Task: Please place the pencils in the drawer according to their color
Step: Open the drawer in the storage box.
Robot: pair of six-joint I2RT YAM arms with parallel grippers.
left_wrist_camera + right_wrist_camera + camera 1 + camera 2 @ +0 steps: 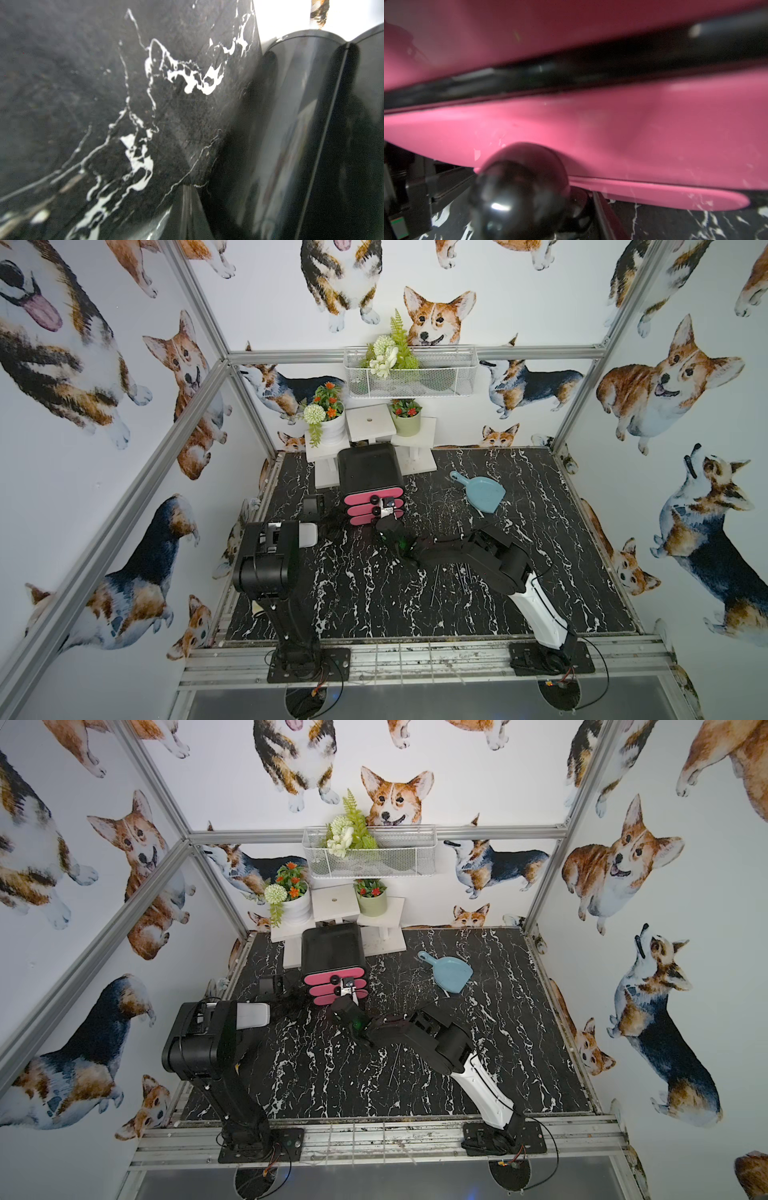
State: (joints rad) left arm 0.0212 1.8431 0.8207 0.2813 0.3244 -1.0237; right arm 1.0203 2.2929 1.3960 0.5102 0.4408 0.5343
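Observation:
The drawer (370,472) is a black chest with three stacked pink fronts (374,506) and black knobs, standing at the back middle of the table in both top views. My right gripper (388,509) is pressed up to the fronts just right of the knobs. In the right wrist view a knob (517,193) fills the near corner and the jaw tips show just right of it. My left gripper (188,197) is shut and empty, tips low on the table beside the chest's black side (311,124). Several thin pencils (434,587) lie faintly on the table by the right arm.
A blue dustpan (482,491) lies to the right of the chest. White stands with flower pots (332,427) and a wire basket (409,371) sit behind it against the back wall. The left arm's bulky elbow (266,564) hangs over the table's left side.

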